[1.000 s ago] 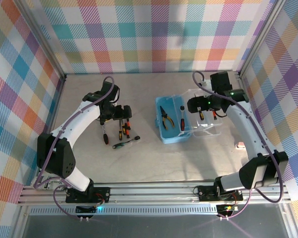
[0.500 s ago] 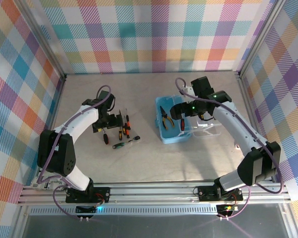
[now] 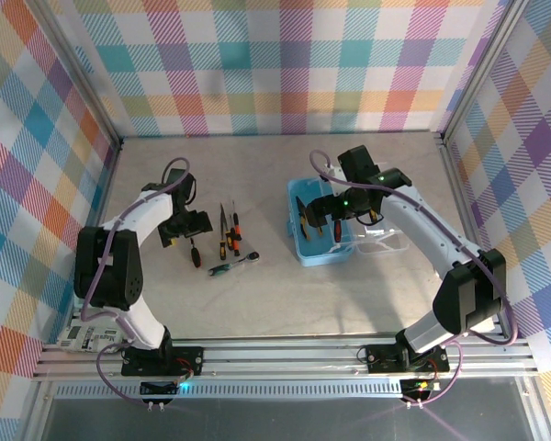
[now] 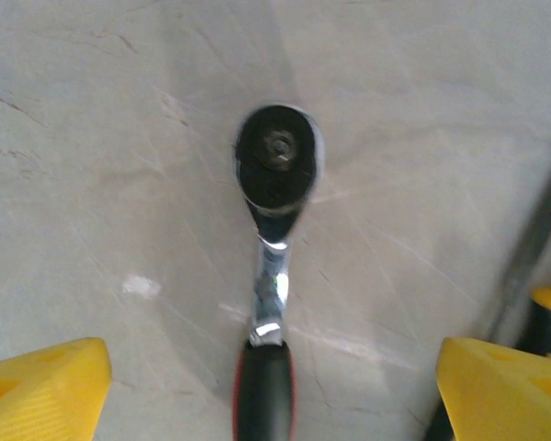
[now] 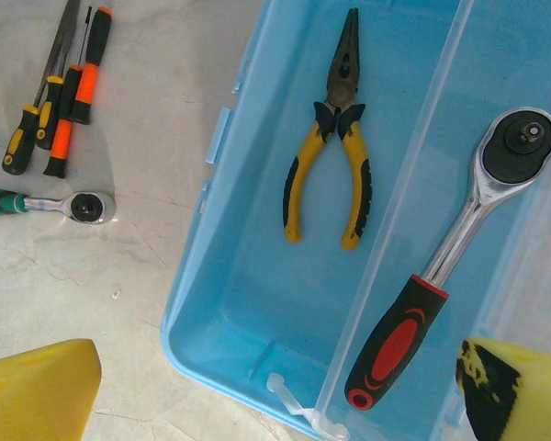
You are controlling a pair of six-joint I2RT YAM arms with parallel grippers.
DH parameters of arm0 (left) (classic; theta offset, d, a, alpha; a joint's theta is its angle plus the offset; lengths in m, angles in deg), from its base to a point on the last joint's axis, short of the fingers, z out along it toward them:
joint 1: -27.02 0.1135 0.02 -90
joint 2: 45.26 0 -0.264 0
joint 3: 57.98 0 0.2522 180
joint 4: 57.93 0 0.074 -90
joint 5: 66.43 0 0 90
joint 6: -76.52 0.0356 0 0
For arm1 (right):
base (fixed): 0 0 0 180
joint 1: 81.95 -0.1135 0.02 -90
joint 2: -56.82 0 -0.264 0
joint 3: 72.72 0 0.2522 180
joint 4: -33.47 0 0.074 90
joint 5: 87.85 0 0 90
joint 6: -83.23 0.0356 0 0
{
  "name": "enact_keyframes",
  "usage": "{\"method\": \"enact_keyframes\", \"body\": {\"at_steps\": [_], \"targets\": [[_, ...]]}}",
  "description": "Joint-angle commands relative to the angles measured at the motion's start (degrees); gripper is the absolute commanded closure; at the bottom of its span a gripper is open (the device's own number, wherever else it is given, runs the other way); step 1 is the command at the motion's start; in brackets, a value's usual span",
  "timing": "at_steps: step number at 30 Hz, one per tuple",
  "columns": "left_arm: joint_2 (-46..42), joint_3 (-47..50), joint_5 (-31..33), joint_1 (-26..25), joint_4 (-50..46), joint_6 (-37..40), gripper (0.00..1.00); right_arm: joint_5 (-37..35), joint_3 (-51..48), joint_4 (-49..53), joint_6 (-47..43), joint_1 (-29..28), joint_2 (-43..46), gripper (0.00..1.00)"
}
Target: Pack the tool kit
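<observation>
**Top external:** L claw (image 3: 189,225) has shifted left off the screwdrivers (image 3: 227,230) and now sits over the red-grip ratchet (image 3: 196,257) on the tabletop (image 3: 285,303). R claw (image 3: 318,213) has moved from the lid (image 3: 386,241) side to above the left half of the blue box (image 3: 323,253). Box stands right of centre, w/ lid laid open on its right. Green ratchet (image 3: 231,267) lies loose just below the screwdrivers. Assessment: L arm is lining up the next pick; several tools remain unpacked.

**Left wrist:** L claw (image 4: 271,390) is spread, w/ pads (image 4: 41,390) either side of the red-grip ratchet, no contact. Its long axis runs straight up the frame, head away from cam, grip toward wrist. That puts it square to the closing direction, which looks good for a pinch on the grip.

**Right wrist:** R claw (image 5: 275,390) is spread wide and carries nothing. Box holds pliers (image 5: 331,138), axis approx. vertical, nose to frame top. Boxed ratchet (image 5: 459,248) lies diagonal, head upper right, grip lower left, right of a clear ridge. Cannot tell if that ridge is a divider.
</observation>
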Motion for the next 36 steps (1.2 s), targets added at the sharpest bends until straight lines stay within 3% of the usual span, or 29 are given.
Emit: {"method": "enact_keyframes", "body": {"at_steps": [1,10,17,33,36], "targets": [[2.8,-2.2,-0.9,1.9,0.9,1.4,0.12,-0.4,1.5,0.8,0.4,-0.4,-0.4,0.01],[8.2,-4.5,-1.7,4.0,2.3,1.9,0.21,-0.5,2.4,1.4,0.0,-0.4,-1.2,0.01],[12.0,-6.4,-2.5,4.3,3.0,2.0,0.34,-0.9,3.4,2.1,-0.2,-0.4,-1.7,0.01],[11.7,-5.9,-5.6,4.2,4.1,2.4,0.98,-0.9,3.6,2.8,-0.3,-0.6,-1.3,0.01],[9.3,-4.7,-5.8,4.1,3.7,2.7,1.00,-0.8,3.4,2.9,-0.3,-0.5,-1.0,0.01]]}}
